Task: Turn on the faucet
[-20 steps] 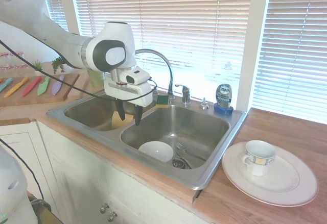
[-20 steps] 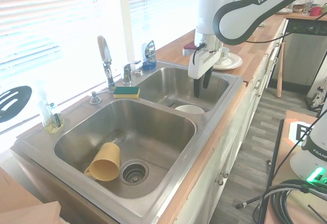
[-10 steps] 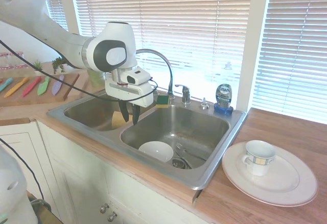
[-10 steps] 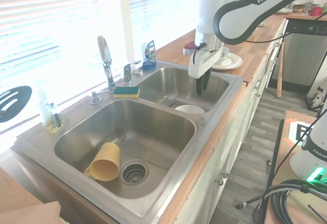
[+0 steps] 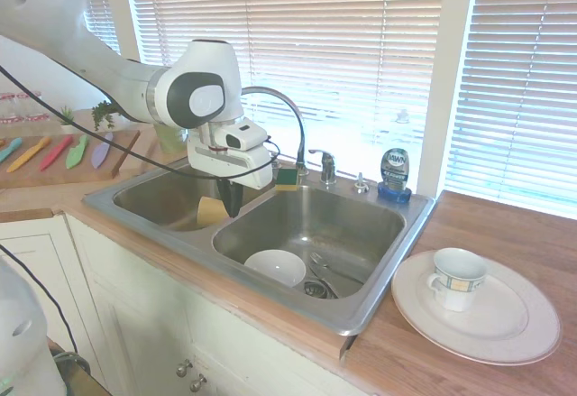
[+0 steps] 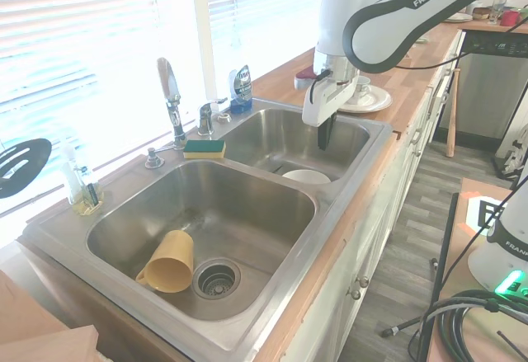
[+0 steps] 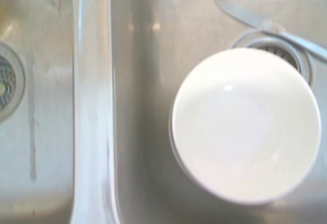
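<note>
chrome is what i am dealing with: the faucet (image 5: 281, 107) stands on the back ledge of the sink (image 5: 406, 234), its thin gooseneck arching out over the divider between the two basins, and its small separate lever handle (image 5: 323, 159) sits just beside the spout base, near the blue soap bottle (image 5: 394, 172). i judge the lever rigid, smooth and slick, likely to let a pad slide off if i come at it glancing. it needs no grasp, only a firm push or a hook against its free end, where the leverage is best. the spout is not the part to touch.

my gripper (image 5: 231, 199) hangs over the divider near the front rim, well apart from the lever and empty. my fingers are pressed together into one dark point, which suits nudging a lever better than pinching it.

a second ago the two fingers stood clearly apart; half a second ago the gap had narrowed; now it is gone. my position over the sink looks almost unchanged across those frames, so the closing is the main difference.

below me, the wrist view shows the white bowl (image 7: 246, 127) on the floor of the right basin beside the drain, with the divider ridge (image 7: 92, 101) running alongside. a yellow mug (image 6: 169, 263) lies tipped in the other basin, and a sponge (image 6: 204, 148) rests on the ledge near the faucet's base.
</note>
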Action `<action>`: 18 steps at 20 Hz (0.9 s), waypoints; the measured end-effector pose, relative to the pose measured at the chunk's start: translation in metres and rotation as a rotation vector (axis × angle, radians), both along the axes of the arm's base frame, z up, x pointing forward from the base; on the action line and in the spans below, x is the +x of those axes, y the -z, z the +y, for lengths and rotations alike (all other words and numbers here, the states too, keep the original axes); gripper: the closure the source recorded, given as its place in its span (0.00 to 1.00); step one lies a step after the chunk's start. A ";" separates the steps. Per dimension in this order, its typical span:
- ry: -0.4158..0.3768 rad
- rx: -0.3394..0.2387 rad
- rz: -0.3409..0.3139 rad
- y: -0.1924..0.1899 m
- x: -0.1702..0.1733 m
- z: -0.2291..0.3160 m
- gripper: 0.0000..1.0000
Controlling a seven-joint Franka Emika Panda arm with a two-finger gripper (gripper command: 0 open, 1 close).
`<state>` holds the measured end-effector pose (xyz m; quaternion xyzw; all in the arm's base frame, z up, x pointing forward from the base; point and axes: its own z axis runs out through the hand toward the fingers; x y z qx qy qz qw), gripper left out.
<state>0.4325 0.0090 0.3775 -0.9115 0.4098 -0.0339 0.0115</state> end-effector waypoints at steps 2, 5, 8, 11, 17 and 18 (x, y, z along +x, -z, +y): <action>-0.003 0.000 -0.012 -0.001 0.015 0.000 1.00; -0.009 -0.014 -0.032 -0.005 0.051 0.001 1.00; -0.008 -0.018 -0.047 -0.007 0.092 0.001 1.00; 0.000 -0.014 -0.058 -0.009 0.133 -0.003 1.00; 0.011 -0.018 -0.073 -0.018 0.195 -0.008 1.00; 0.011 -0.019 -0.075 -0.018 0.202 -0.008 1.00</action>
